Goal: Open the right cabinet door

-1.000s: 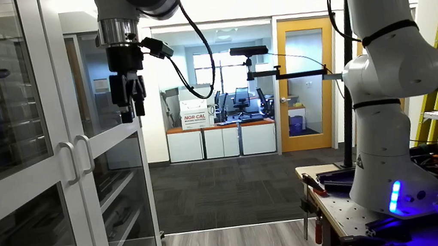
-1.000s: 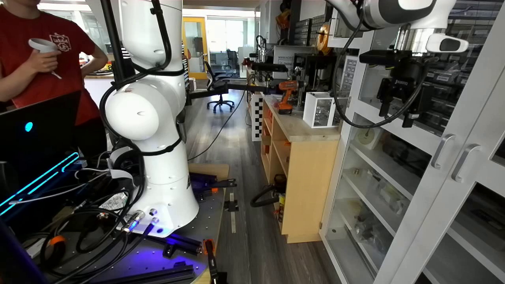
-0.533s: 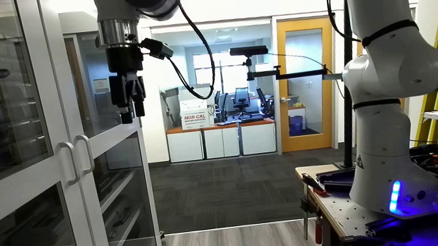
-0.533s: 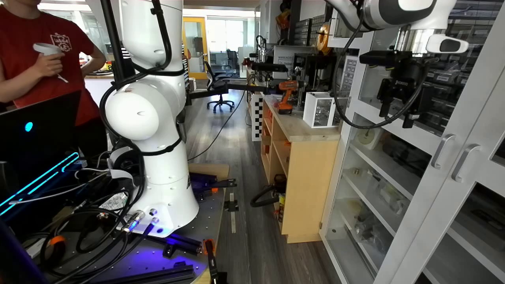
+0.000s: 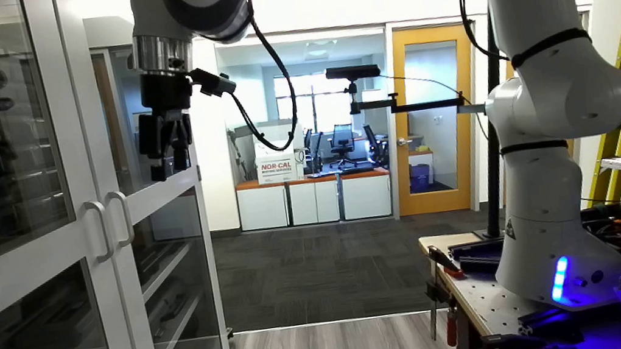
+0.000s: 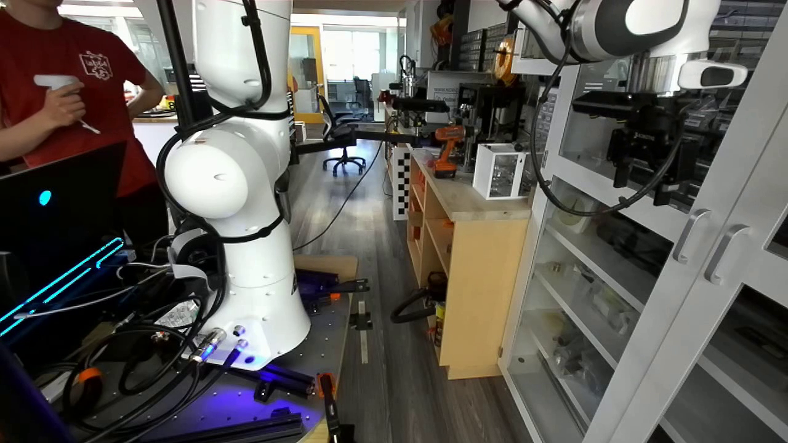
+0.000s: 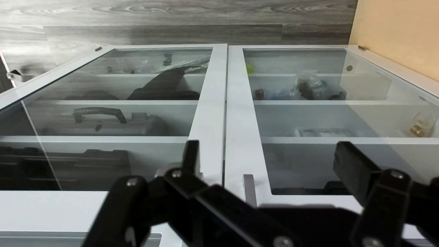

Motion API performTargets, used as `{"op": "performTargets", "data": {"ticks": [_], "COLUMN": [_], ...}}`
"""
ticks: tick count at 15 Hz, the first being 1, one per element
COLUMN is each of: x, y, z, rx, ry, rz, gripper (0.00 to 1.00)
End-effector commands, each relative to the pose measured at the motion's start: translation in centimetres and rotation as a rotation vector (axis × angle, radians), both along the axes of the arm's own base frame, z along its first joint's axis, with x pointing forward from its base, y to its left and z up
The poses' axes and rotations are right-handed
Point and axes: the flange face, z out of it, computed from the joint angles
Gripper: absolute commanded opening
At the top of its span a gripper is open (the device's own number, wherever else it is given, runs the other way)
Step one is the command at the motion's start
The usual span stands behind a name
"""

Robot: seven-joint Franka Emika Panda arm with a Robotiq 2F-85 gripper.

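Observation:
The white cabinet with glass doors is closed. Its right door (image 5: 131, 287) is the far one here and the near one in an exterior view (image 6: 689, 332). In the wrist view, which stands upside down, the right door (image 7: 209, 130) is at picture left. The right door's handle (image 5: 123, 218) also shows in an exterior view (image 6: 726, 253); in the wrist view a finger mostly hides it. The left door's handle (image 7: 249, 190) shows between the fingers' directions. My gripper (image 5: 169, 165) is open and empty, apart from the cabinet front, above handle height. It also shows in the other views (image 6: 642, 186) (image 7: 269, 154).
The left door's handle (image 5: 99, 230) sits close beside the right one. A wooden shelf unit (image 6: 486, 295) adjoins the cabinet's left side, with a drill (image 6: 449, 151) and a white box (image 6: 492, 172) on top. A person in red (image 6: 80, 98) stands behind the robot's table.
My gripper has moved toward the cabinet and slightly down, and it is a little more tilted. The doors have not moved. The person's hand with the controller has shifted.

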Motion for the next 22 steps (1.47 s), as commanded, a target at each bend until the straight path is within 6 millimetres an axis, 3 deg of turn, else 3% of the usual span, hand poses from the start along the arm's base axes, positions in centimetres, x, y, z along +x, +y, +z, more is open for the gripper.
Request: {"op": "performTargets", "data": {"ticks": [1, 8, 15, 17, 22], "x": [-0.2, -0.7, -1.4, -0.3, -0.4], "y": [-1.6, -3.8, -4.7, -4.3, -4.4], "z": [0.3, 0.4, -2.7, -3.1, -3.4], "rx": [-0.019, -0.017, -0.026, -0.01, -0.014], "ry": [-0.09, -0.29, -0.292, -0.274, -0.274], "rz": [0.019, -0.006, 0.004, -0.012, -0.007], "gripper": [1.0, 1.0, 1.0, 1.0, 1.0]}}
